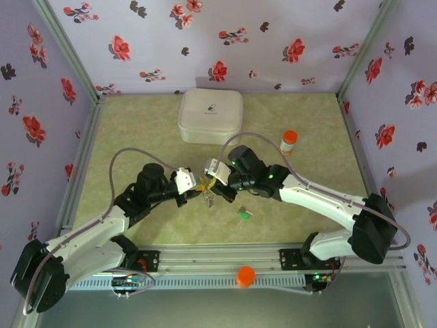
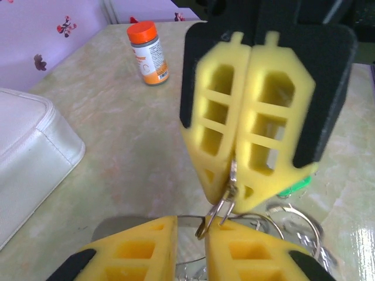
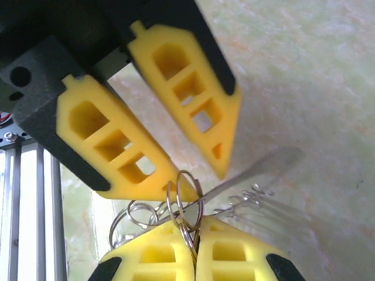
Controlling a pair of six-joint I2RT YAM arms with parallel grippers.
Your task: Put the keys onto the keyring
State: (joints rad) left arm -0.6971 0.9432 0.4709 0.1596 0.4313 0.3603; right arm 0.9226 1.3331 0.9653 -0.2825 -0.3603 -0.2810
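Between the slightly parted tips of the left end effector (image 3: 204, 182) sits a silver ring (image 3: 184, 196) pinched by the right end effector (image 2: 232, 190), keyring loops (image 2: 290, 218) beside; the green key (image 1: 244, 213), on the counter (image 1: 136, 137) nearby, looks unthreaded.

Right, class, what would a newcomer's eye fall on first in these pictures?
Mid-table, the right arm's yellow fingers pinch a small silver keyring, tip to tip with the left arm's fingers, which are parted beside it. Behind them sit a white case and an orange-capped bottle; a green-headed key lies alone, nearer the front.
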